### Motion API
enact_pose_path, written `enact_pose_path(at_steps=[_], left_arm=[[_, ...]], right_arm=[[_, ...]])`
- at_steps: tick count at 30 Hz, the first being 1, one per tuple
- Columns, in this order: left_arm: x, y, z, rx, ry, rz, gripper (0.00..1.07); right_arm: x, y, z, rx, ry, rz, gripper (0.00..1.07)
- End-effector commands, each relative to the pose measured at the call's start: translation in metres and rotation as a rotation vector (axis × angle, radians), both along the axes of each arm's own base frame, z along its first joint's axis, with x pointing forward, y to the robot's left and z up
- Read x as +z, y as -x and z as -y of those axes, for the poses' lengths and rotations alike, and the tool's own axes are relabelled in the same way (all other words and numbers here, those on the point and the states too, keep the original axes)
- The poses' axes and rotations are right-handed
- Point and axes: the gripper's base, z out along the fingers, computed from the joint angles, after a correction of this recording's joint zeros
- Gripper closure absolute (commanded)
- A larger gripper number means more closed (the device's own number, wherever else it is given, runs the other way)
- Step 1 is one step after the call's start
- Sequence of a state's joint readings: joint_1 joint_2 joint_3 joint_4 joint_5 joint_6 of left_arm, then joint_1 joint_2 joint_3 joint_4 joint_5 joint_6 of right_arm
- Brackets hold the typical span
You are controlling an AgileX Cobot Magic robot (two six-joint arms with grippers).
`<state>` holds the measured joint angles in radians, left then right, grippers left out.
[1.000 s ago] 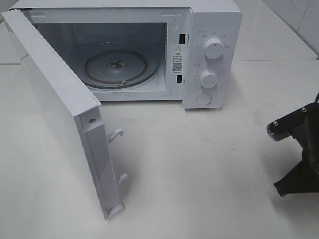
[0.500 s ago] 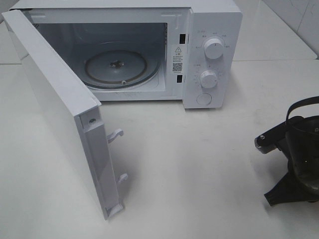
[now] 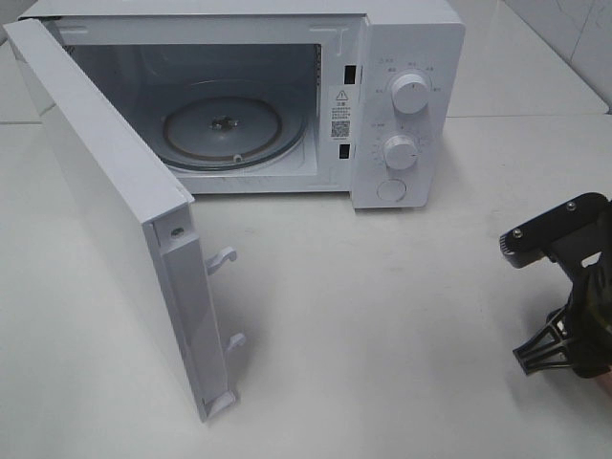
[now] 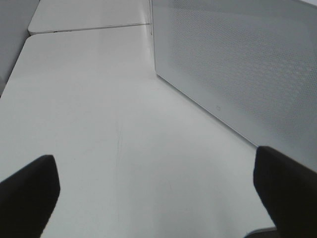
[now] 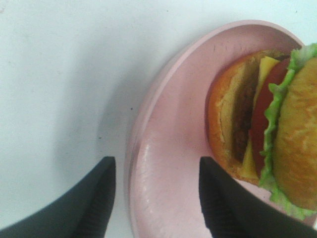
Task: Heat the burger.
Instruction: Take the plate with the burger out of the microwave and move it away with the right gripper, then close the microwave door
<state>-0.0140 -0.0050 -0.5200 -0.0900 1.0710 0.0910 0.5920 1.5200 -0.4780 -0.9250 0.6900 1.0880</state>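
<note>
The burger (image 5: pixel 267 134) lies on its side on a pink plate (image 5: pixel 168 148) in the right wrist view, showing bun, lettuce, cheese, tomato and patty. My right gripper (image 5: pixel 156 171) is open and straddles the plate's rim, one finger outside the plate and one over it beside the burger. In the exterior view the right gripper (image 3: pixel 557 349) points left at the table's right edge; the burger is out of that view. The white microwave (image 3: pixel 411 57) stands at the back with its door (image 3: pixel 105 191) swung wide open and its glass turntable (image 3: pixel 225 129) bare. My left gripper (image 4: pixel 156 166) is open and empty.
The left wrist view shows the door's perforated outer face (image 4: pixel 237 74) close by over the white table (image 4: pixel 99 99). The microwave's two knobs (image 3: pixel 409 94) and button are on its right panel. The door's latch hooks (image 3: pixel 222 258) stick out toward the table's middle.
My right arm has shifted and turned at the right edge of the exterior view, with the gripper still pointing left. The microwave and door have not moved.
</note>
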Motion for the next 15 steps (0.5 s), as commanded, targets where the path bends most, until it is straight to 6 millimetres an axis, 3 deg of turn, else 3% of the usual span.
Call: enact_pose_path(at_steps=[1,9,13,15], left_arm=[[0.000,0.000,0.000,0.004,0.008,0.004,0.06],[0.000,0.000,0.000,0.004,0.008,0.004,0.06],[0.000,0.000,0.000,0.004,0.008,0.004,0.06],[0.000,0.000,0.000,0.004,0.008,0.004,0.06]], right_arm=[[0.020,0.009,0.000,0.032,-0.075,-0.014,0.54],[0.045,0.030,-0.006,0.165,-0.266,-0.046,0.53],[0.060,0.041,-0.011,0.290,-0.376,-0.036,0.46],[0.069,0.048,-0.012,0.346,-0.441,-0.017,0.38]])
